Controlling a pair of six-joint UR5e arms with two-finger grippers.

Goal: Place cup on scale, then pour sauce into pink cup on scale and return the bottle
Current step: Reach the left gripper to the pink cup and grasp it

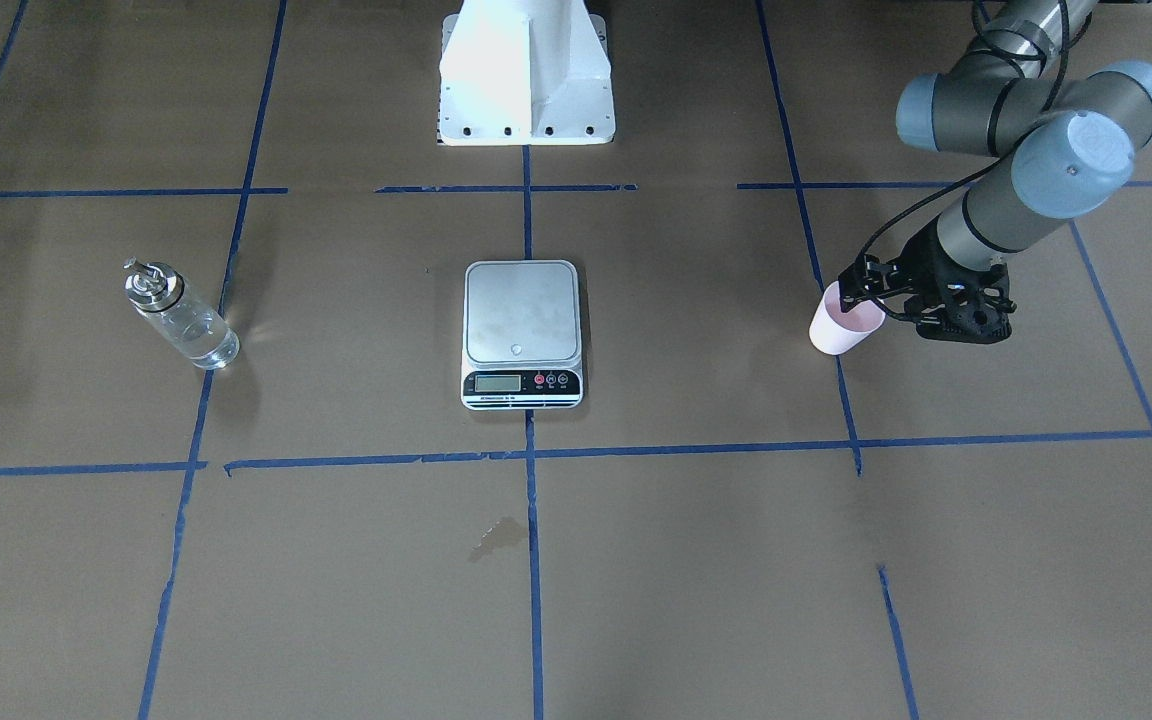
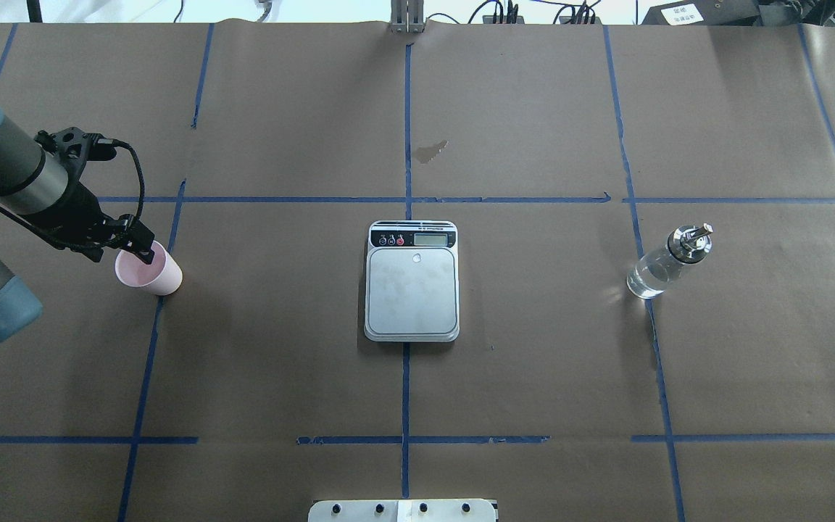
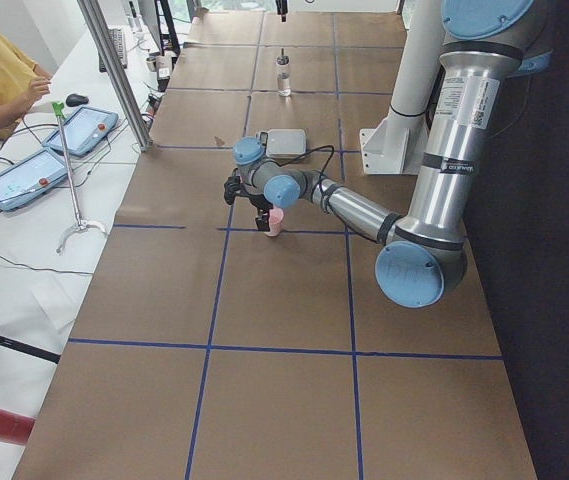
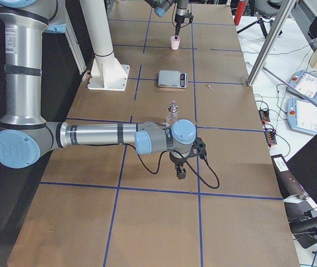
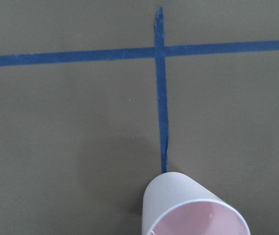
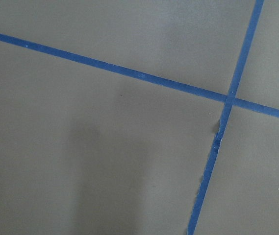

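Facing the robot, the front view has the left gripper [image 1: 861,300] down at the rim of the cup [image 1: 839,332], which stands on the brown table [image 1: 696,560], on a blue tape line [image 1: 844,400] and well apart from the scale [image 1: 521,312]. The bottle [image 1: 186,322] stands upright on the scale's other side, equally far off, with clear sauce [image 1: 204,342] in its lower part. From overhead, one finger [image 2: 146,254] reaches inside the cup's rim on the arm's side. The other is hidden, so I cannot tell whether the jaws are clamped on the rim or merely straddle it. In the left side view the near arm stretches out low, its gripper pointing down onto the cup. In the right side view the right gripper [image 4: 179,173] hangs over the table near the bottle but apart from it, and its jaws cannot be judged from here. The left wrist camera catches the cup's pink inside at the bottom edge. The right wrist camera sees only crossed tape on paper.
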